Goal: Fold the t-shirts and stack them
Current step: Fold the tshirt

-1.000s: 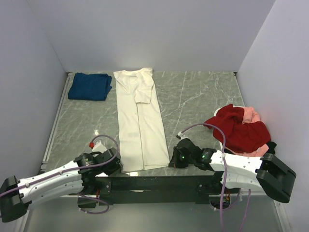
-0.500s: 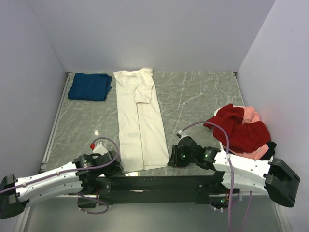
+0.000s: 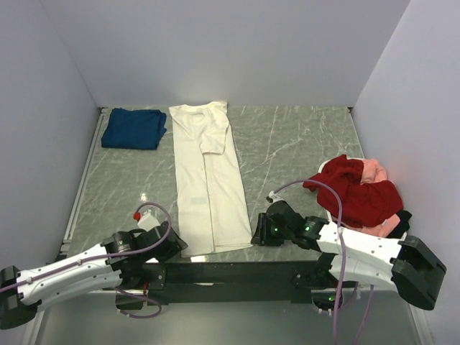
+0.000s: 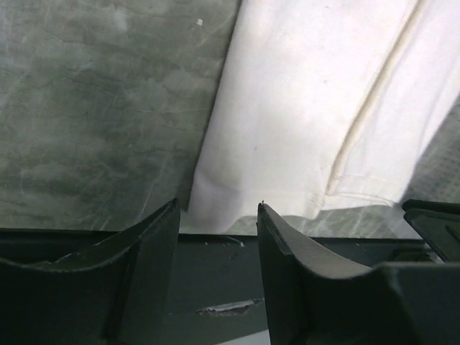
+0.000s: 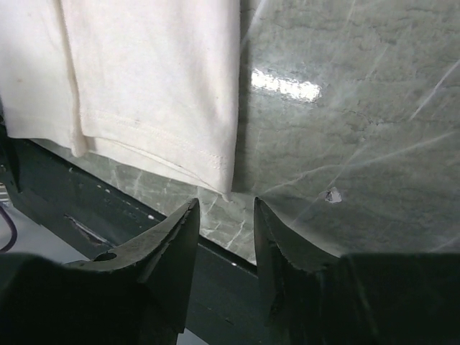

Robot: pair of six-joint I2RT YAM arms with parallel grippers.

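Note:
A cream-white t-shirt (image 3: 208,180) lies folded into a long strip down the middle of the table. A folded dark blue t-shirt (image 3: 134,128) sits at the far left. My left gripper (image 3: 175,246) is open just short of the cream shirt's near left corner (image 4: 215,208), touching nothing. My right gripper (image 3: 256,236) is open just short of its near right corner (image 5: 223,183), touching nothing. Red (image 3: 356,192) and pink (image 3: 372,171) t-shirts are piled at the right, over a black one.
A white basket rim (image 3: 323,198) peeks out under the pile at the right. The dark front edge of the table (image 3: 230,272) runs just below the shirt's hem. Grey walls close in left, back and right.
Both grippers have opened and risen a little at the near corners of the cream shirt. The left arm has shifted a little. The shirts have not moved.

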